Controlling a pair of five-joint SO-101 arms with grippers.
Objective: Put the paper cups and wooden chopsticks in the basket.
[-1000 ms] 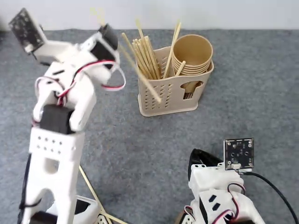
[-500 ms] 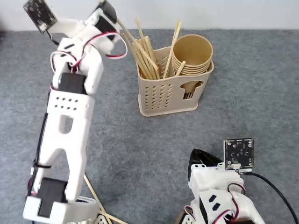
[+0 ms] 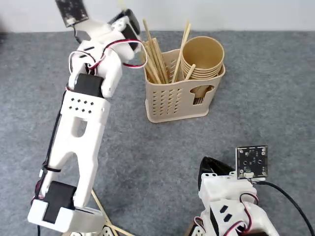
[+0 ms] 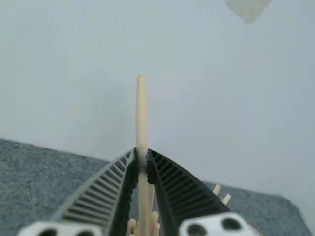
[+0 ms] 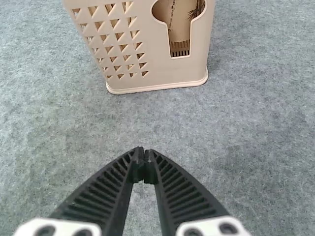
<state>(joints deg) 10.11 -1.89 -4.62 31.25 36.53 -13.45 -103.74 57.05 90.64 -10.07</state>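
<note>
Basket (image 3: pixel 172 103) of beige plastic stands upright on the grey worktop (image 3: pixel 256 113). One compartment of the basket holds a nested stack of paper cups (image 3: pixel 202 56). The compartment next to it holds a bundle of wooden chopsticks (image 3: pixel 156 59), standing on end and fanning out above the rim.

The left arm (image 3: pixel 83 113) stretches up to the chopstick side of the basket, with its wrist just beside the bundle on the side away from the cups. The left pincer (image 4: pixel 141 155) is narrow and clamped on a single chopstick (image 4: pixel 141 113), which rises straight past the fingertips. A few more stick ends (image 4: pixel 221 194) show behind it.

The right arm (image 3: pixel 231 201) sits well apart from the basket, on the side with the keyhole cut-out. The right pincer (image 5: pixel 142 151) is closed with its tips touching and nothing between them. It hangs over bare worktop (image 5: pixel 256 128) and points toward the basket (image 5: pixel 147 44). A cup (image 5: pixel 177 19) is visible through the cut-out.

Two loose chopsticks (image 3: pixel 98 204) lie flat on the worktop, well apart from the basket, by the left arm's base.
</note>
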